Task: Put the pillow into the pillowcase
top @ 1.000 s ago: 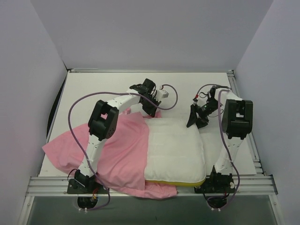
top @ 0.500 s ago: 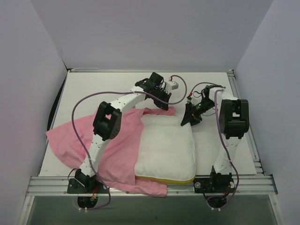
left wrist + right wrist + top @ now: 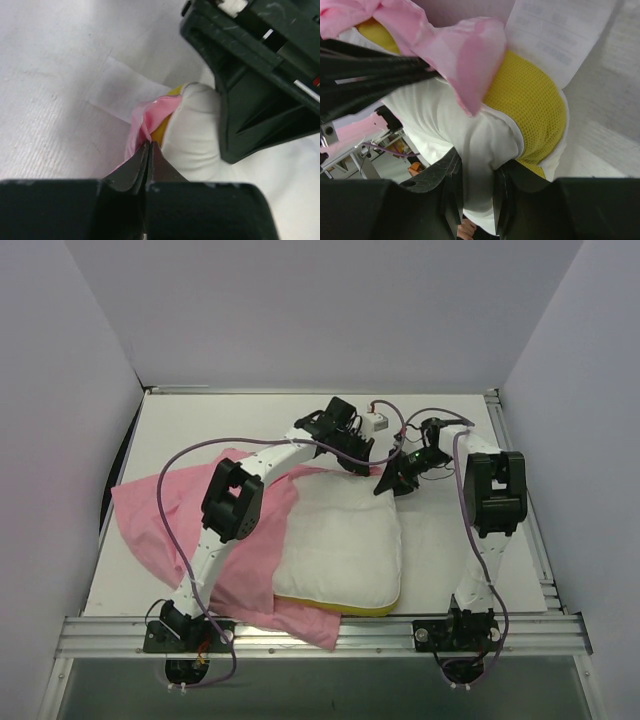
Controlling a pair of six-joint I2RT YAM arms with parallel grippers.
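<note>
The white pillow [image 3: 340,550] lies mid-table with its yellow trim [image 3: 340,606] at the near edge. The pink pillowcase [image 3: 175,515] spreads to its left and under it. My left gripper [image 3: 358,462] is at the pillow's far edge, shut on a fold of the pillowcase [image 3: 147,120]. My right gripper [image 3: 388,482] is just right of it, shut on the pillow's far corner [image 3: 480,150], where yellow mesh [image 3: 530,100] shows. In the left wrist view the right gripper's black body [image 3: 260,85] sits right beside the pinched pink cloth.
The two grippers nearly touch above the pillow's far edge. A metal rail [image 3: 320,635] runs along the table's near edge. Grey walls close in the left, right and back. A paper label [image 3: 125,90] lies on the white table.
Both grippers have moved toward each other and away from the arm bases. The pillow has shifted a little left and toward the back; the pillowcase has been pulled toward the back too.
</note>
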